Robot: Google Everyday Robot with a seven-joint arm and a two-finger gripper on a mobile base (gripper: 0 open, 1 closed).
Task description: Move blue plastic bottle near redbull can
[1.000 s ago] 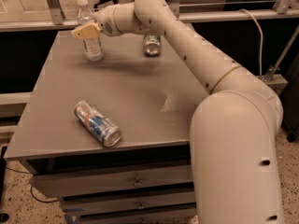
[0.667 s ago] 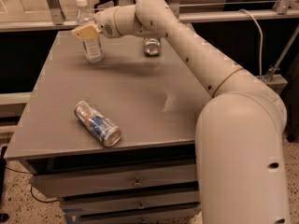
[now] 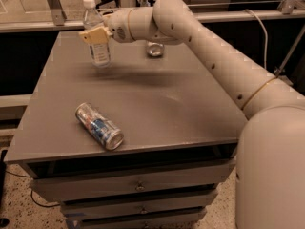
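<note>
Claw [image 3: 96,35], clamped on the bottle [image 3: 99,51] at the desk's [image 3: 190,109] 11 o'clock, has carried it slightly toward 6 o'clock. The fallen can [image 3: 99,126] lies well apart; transfer barely begun.

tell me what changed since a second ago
The hand, gripping the blue plastic bottle at the back left, carried it slightly toward the front and right. The redbull can, lying on its side in front, and the second can at the back stayed put.
</note>
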